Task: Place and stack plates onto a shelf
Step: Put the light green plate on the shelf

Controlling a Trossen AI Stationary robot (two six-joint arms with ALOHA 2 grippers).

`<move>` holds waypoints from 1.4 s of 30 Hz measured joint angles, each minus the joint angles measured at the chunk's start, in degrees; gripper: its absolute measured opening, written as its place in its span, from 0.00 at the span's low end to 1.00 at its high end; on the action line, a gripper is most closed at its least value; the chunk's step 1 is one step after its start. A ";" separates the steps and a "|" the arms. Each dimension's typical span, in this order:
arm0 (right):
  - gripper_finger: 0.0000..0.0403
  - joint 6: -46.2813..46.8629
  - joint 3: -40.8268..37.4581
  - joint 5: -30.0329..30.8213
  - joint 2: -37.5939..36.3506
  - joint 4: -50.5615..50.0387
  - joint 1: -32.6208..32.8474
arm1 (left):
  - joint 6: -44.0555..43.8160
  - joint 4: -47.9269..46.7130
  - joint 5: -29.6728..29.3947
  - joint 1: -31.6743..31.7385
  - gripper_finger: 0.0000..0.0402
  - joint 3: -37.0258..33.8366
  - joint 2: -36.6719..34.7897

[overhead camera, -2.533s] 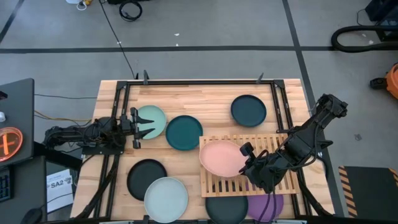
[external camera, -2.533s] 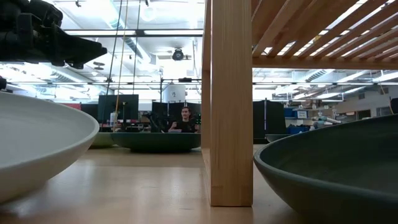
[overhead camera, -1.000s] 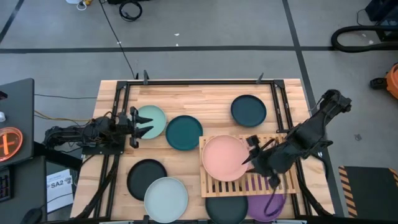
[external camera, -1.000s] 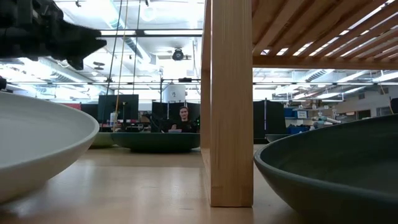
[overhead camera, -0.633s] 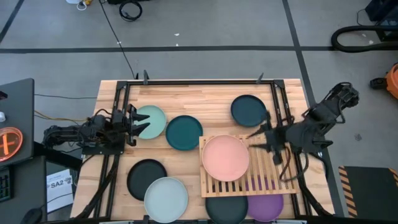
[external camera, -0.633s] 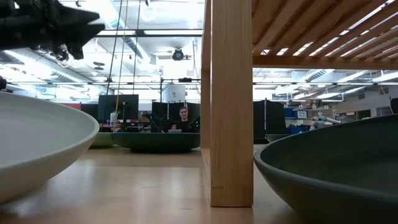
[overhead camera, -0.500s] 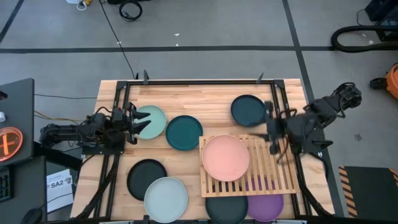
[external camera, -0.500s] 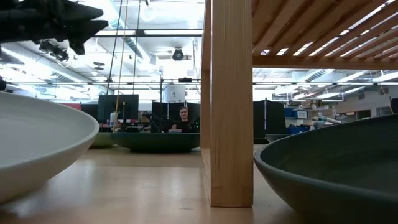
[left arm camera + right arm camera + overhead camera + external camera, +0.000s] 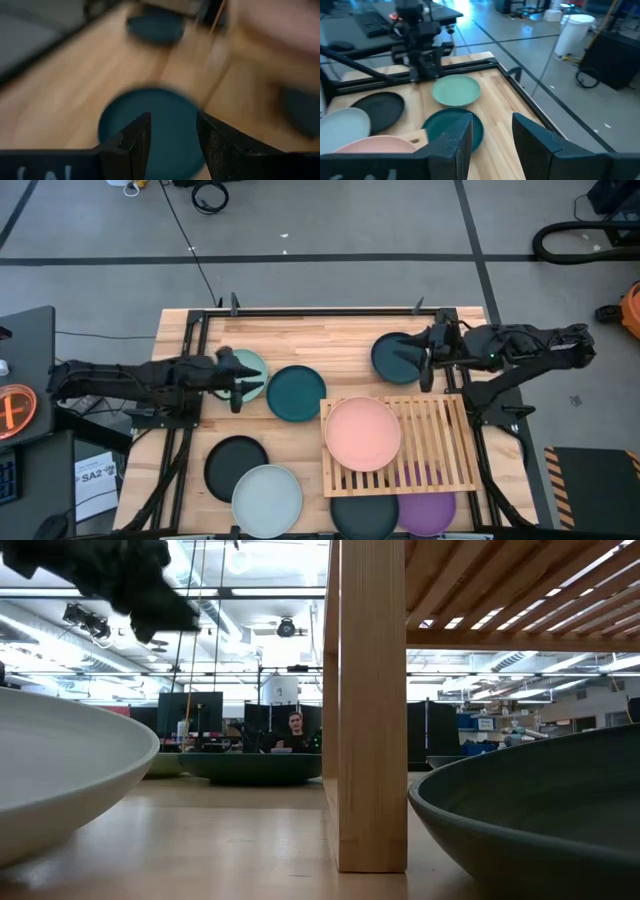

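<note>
A pink plate (image 9: 362,433) is seen lying flat on the left half of the slatted wooden shelf (image 9: 440,442), which stands on the counter (image 9: 320,342) toward its right front. The shelf's right half is bare, and through and below its slats a purple plate (image 9: 428,509) and a dark plate (image 9: 363,515) are seen on the counter beneath. Elsewhere on the counter, a mint plate (image 9: 243,374), a teal plate (image 9: 296,392), a dark navy plate (image 9: 398,357), a black plate (image 9: 236,466) and a pale blue-grey plate (image 9: 267,498) are laid out, the last overlapping the black plate's edge.

The left hand (image 9: 236,385) is held over the mint plate's near edge, just beside the teal plate. In the left wrist view its fingers (image 9: 132,145) are parted with nothing between them, and the teal plate (image 9: 150,127) is seen beyond them, though that view is blurred.

The right hand (image 9: 428,360) is held high above the right part of the dark navy plate, behind the shelf. In the right wrist view its fingers (image 9: 455,140) stand apart and empty, with the mint plate (image 9: 456,90) and the teal plate (image 9: 451,128) lying beyond.

In the low view, a shelf leg (image 9: 371,705) is seen between two plate rims, and a person (image 9: 296,732) is seated far behind.
</note>
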 joint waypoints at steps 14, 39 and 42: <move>0.36 -0.11 -0.02 -8.35 4.12 -0.84 -4.92 | -6.82 -18.88 3.53 -0.16 0.41 2.49 14.42; 0.36 -0.11 -0.02 -9.07 6.70 -1.75 -6.84 | -6.82 -19.19 2.40 -0.12 0.41 2.53 35.00; 0.36 -0.13 -0.02 -9.07 6.70 -2.15 -6.84 | -6.83 -19.08 2.30 -0.13 0.37 2.55 36.29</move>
